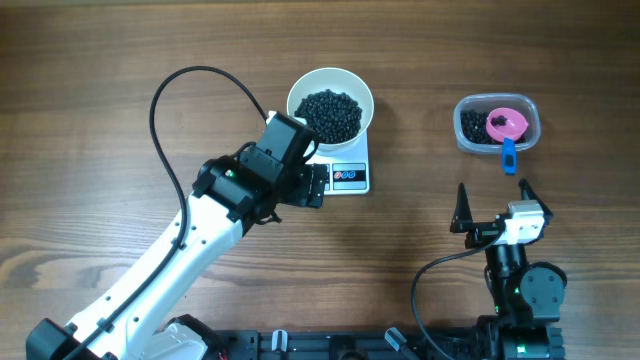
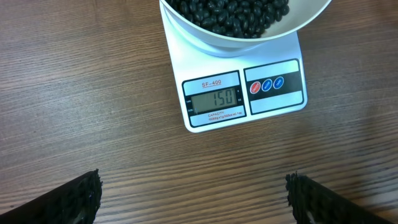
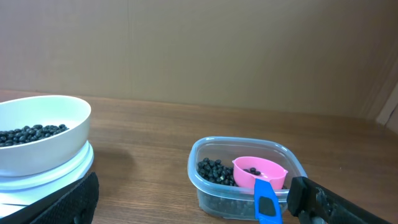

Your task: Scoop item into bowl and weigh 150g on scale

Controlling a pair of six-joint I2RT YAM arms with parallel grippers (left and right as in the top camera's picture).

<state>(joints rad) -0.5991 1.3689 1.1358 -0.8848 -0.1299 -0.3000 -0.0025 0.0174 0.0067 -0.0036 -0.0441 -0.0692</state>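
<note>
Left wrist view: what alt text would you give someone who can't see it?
A white rectangular digital scale reads 150 under a round white bowl of small black beans, on a wooden table. Black fingertips of the open left gripper frame the bottom corners.

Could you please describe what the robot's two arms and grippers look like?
The left arm has white links, black joints and a looping black cable. The right arm is mostly black with a white wrist block. The left gripper and right gripper have black fingers.

A pink scoop (image 3: pixel 258 171) lies in the clear tub (image 3: pixel 204 194) of beans (image 3: pixel 214 171), near the bowl (image 3: pixel 56 140).
</note>
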